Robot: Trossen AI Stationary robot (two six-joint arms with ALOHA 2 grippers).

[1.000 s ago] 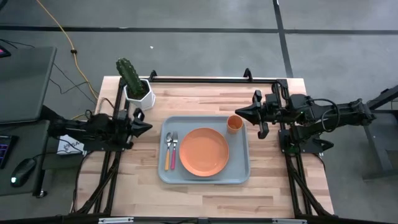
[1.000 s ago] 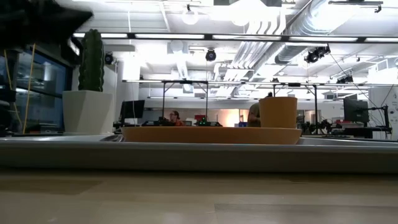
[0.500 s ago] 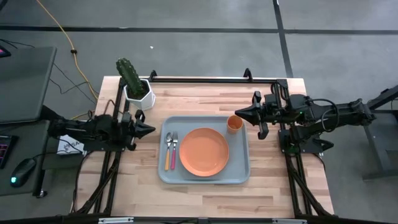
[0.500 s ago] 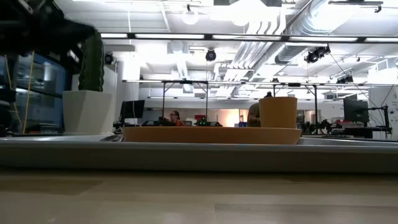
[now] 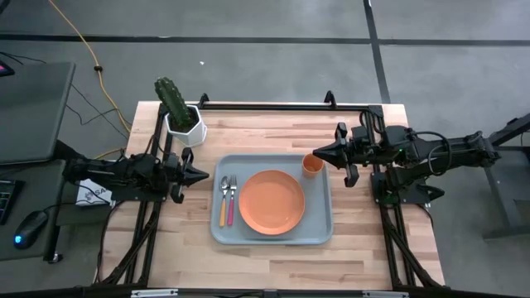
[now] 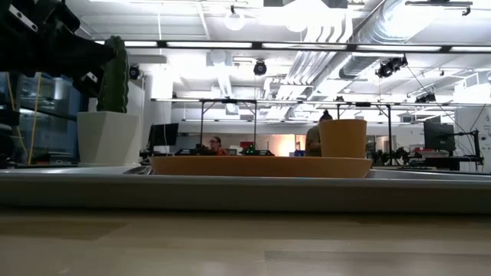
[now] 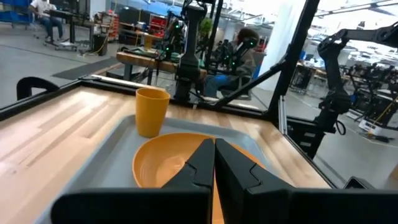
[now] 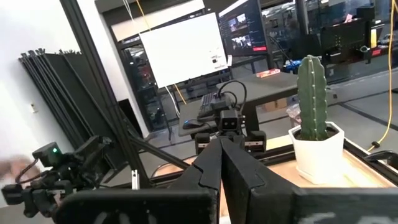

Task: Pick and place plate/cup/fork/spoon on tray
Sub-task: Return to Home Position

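Note:
The pale blue-grey tray [image 5: 321,225] lies mid-table. On it rest the orange plate [image 5: 272,201], the orange cup [image 5: 311,165] upright at its far right corner, and the pink-handled fork [image 5: 232,202] beside the yellow-orange-handled spoon [image 5: 223,201] at its left side. My left gripper [image 5: 204,175] is shut and empty, just left of the tray. My right gripper [image 5: 316,152] is shut and empty, above the tray's far right corner by the cup. The plate [image 7: 163,163] and cup [image 7: 151,111] also show in the left wrist view.
A white pot with a green cactus [image 5: 180,116] stands at the table's far left corner. Black frame rails run along the table's left, right and far edges. Bare wood lies in front of the tray. People sit at desks in the room beyond.
My left gripper has moved a little toward the table's near edge and toward the tray, and its fingers have stayed shut. The right arm and the tableware have kept still.

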